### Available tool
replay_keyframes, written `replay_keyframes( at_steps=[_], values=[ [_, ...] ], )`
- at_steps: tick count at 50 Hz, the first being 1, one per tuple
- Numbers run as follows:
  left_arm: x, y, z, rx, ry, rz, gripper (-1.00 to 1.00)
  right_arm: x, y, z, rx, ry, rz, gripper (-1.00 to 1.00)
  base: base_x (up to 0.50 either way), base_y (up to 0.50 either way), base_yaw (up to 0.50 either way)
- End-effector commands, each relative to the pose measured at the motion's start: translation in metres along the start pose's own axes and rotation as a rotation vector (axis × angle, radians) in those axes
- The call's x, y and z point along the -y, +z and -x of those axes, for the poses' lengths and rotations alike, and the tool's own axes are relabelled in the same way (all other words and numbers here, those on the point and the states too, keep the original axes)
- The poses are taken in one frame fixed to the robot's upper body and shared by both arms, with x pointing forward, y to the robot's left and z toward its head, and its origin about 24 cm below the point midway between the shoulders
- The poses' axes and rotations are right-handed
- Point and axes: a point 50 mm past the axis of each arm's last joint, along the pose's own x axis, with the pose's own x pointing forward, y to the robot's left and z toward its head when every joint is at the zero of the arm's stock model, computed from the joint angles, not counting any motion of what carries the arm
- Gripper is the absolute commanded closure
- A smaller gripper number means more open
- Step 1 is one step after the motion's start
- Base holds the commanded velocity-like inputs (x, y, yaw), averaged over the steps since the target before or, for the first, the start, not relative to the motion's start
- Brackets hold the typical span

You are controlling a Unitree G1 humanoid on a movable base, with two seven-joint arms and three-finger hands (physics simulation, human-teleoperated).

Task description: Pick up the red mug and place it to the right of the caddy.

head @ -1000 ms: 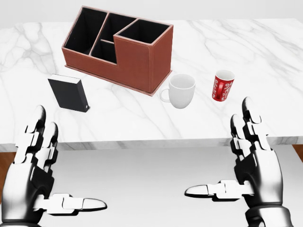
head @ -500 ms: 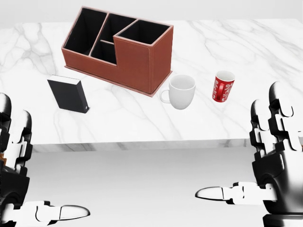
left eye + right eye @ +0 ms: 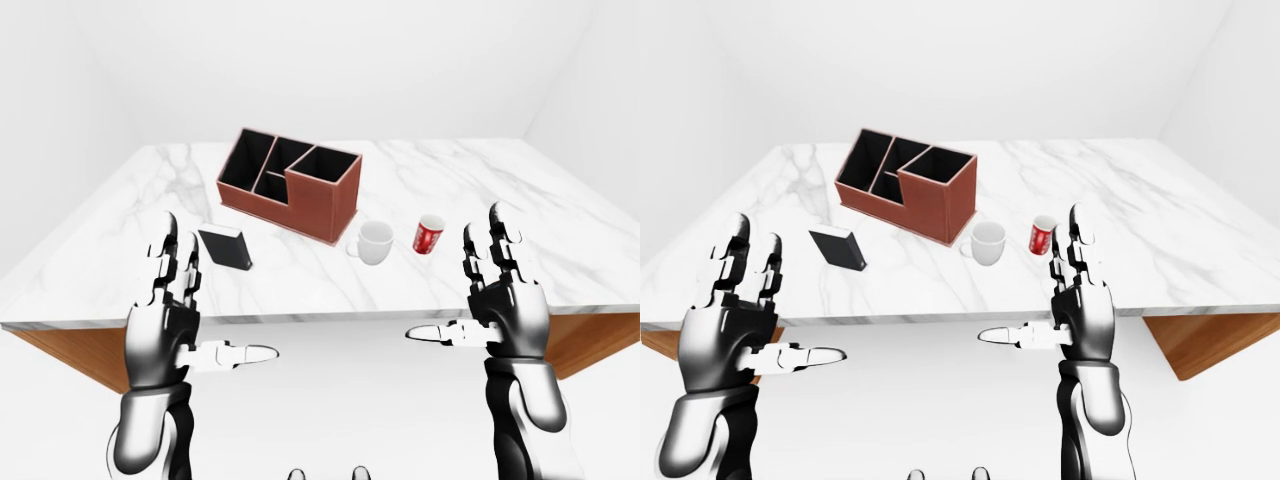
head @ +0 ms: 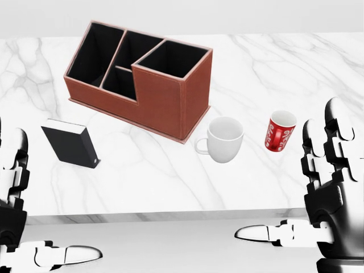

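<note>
In the left-eye view a white marble table (image 3: pixel 480 180) with grey veining and a wood-brown underside fills the middle of a plain white room; on it stands the caddy (image 3: pixel 290 185), a boxy reddish-brown organiser with a fine woven-looking skin and black-lined compartments, one tall square bin at its right end and lower slots to the left; just off its right corner sits a glossy white mug (image 3: pixel 373 242), rounded, handle to the left; the red mug (image 3: pixel 428 235) stands upright a little to the right of that, apart from it, small and cylindrical with a white pattern and white inside; a matte black box (image 3: pixel 225 248) stands on the marble in front of the caddy's left end; the left hand (image 3: pixel 172 315) and right hand (image 3: pixel 505 300), chrome-and-black segmented metal, hang below the table's near edge, fingers up and spread, thumbs pointing inward, grasping nothing.

In the head view the caddy's stitched rim and thin base plate show clearly; the red mug sits at right, clear of the right hand's fingers (image 4: pixel 335 136), which rise beside it at the picture's right edge; only the left hand's thumb and part of its fingers show at lower left.

The right-eye view gives the same layout shifted left; both hands open, palms inward, well short of the mugs.
</note>
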Motion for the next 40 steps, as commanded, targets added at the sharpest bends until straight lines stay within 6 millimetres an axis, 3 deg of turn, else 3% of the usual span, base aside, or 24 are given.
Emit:
replay_keyframes(
  at_steps=[1, 15, 40],
  values=[
    [-0.0006, 0.0027, 0.0012, 0.008, 0.003, -0.007, -1.00, 0.0001, -0.0001, 0.0002, -0.001, 0.000, 0.002, -1.00, 0.41, 0.00, 0.00],
    [-0.0005, 0.0030, 0.0024, 0.005, -0.002, -0.013, -1.00, -0.0005, -0.0012, -0.0004, -0.004, 0.001, -0.002, -1.00, 0.41, 0.00, 0.00],
    [-0.0015, 0.0087, 0.0038, 0.026, -0.001, -0.023, -1.00, 0.0003, -0.0053, -0.0011, -0.023, 0.001, 0.025, -1.00, 0.40, -0.16, 0.00]
  ],
)
